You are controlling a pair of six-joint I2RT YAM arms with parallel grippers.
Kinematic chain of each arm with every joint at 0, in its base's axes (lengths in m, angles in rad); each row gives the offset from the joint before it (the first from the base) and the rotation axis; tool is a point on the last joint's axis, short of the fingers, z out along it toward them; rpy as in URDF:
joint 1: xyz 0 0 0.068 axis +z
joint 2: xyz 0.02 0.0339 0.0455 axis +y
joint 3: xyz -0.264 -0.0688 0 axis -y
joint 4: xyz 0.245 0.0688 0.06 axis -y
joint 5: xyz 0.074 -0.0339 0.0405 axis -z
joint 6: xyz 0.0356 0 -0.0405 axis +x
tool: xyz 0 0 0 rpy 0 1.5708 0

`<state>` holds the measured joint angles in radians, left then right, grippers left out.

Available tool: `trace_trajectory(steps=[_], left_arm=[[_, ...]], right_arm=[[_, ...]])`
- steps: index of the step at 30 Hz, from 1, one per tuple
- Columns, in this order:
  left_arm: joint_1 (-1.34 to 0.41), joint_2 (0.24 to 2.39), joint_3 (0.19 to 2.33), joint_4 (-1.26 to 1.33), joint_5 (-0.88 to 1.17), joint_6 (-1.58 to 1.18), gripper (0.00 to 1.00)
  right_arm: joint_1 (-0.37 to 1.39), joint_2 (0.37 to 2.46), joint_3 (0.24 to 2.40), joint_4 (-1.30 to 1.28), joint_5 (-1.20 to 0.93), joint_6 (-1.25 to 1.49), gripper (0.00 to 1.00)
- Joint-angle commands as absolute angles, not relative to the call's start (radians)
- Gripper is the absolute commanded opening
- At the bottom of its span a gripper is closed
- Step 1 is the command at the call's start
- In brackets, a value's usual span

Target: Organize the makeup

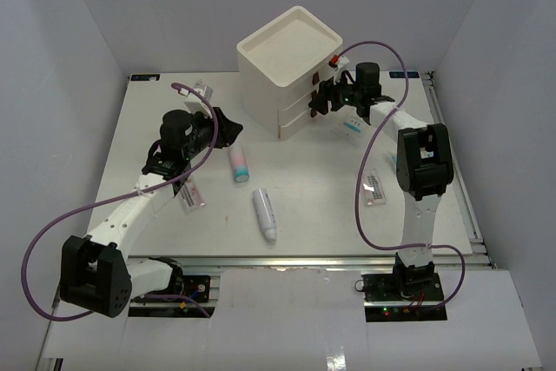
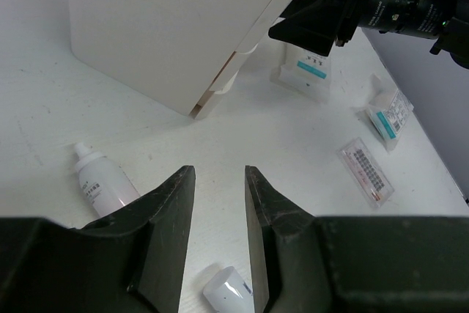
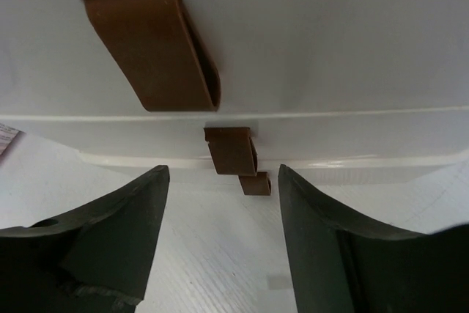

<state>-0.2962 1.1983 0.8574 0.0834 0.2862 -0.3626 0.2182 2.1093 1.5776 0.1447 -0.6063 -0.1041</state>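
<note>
A tube with a pink label and teal cap (image 1: 240, 164) lies just in front of my left gripper (image 1: 233, 130). A plain white tube (image 1: 266, 213) lies nearer the table's front. In the left wrist view my left gripper (image 2: 219, 170) is open and holds nothing. A white tube end (image 2: 229, 291) rests on the table under its fingers, and a white-capped tube (image 2: 102, 181) lies to their left. Flat sachets (image 1: 193, 195) (image 1: 375, 187) (image 1: 354, 123) are spread over the table. My right gripper (image 1: 314, 102) (image 3: 223, 170) is open and empty, facing the drawer box's brown handles (image 3: 233, 150).
The white three-drawer box (image 1: 287, 62) stands at the back centre, with a lower drawer (image 2: 220, 86) sticking out slightly. A small black strip lies at the back left. Purple cables loop above both arms. Walls close in the table on the left, right and back.
</note>
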Motion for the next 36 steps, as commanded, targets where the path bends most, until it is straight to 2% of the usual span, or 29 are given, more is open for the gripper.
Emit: trace_trajectory(steps=[1,4,7,10,13,19,31,33,35,36], left_arm=[[-0.29,1.19,0.851,0.098,0.299,-0.348,0.45],[-0.29,1.189,0.851,0.099,0.299,-0.348,0.44],[-0.29,1.19,0.853,0.098,0.299,-0.348,0.45],[-0.29,1.189,0.851,0.098,0.299,-0.347,0.45],[-0.29,1.189,0.852,0.098,0.296,-0.345,0.45],[-0.29,1.187,0.853,0.096,0.297,-0.342,0.45],[-0.29,1.188,0.854,0.094,0.324,-0.349,0.48],[-0.29,1.19,0.854,0.095,0.323,-0.349,0.5],[-0.29,1.193,0.853,0.094,0.322,-0.348,0.52],[-0.29,1.195,0.853,0.093,0.321,-0.347,0.53]], right_arm=[[0.231,2.118,1.612,0.237,-0.561,-0.082,0.64],[0.232,2.12,1.615,0.242,-0.545,-0.08,0.58],[0.232,2.114,1.612,0.242,-0.55,-0.084,0.47],[0.232,2.103,1.605,0.244,-0.564,-0.086,0.21],[0.23,2.087,1.587,0.247,-0.569,-0.092,0.08],[0.213,1.995,1.484,0.253,-0.573,-0.117,0.08],[0.074,1.727,1.123,0.233,-0.614,-0.178,0.09],[0.065,1.706,1.11,0.22,-0.625,-0.186,0.13],[0.064,1.697,1.108,0.203,-0.635,-0.194,0.22],[0.064,1.693,1.11,0.195,-0.643,-0.193,0.3]])
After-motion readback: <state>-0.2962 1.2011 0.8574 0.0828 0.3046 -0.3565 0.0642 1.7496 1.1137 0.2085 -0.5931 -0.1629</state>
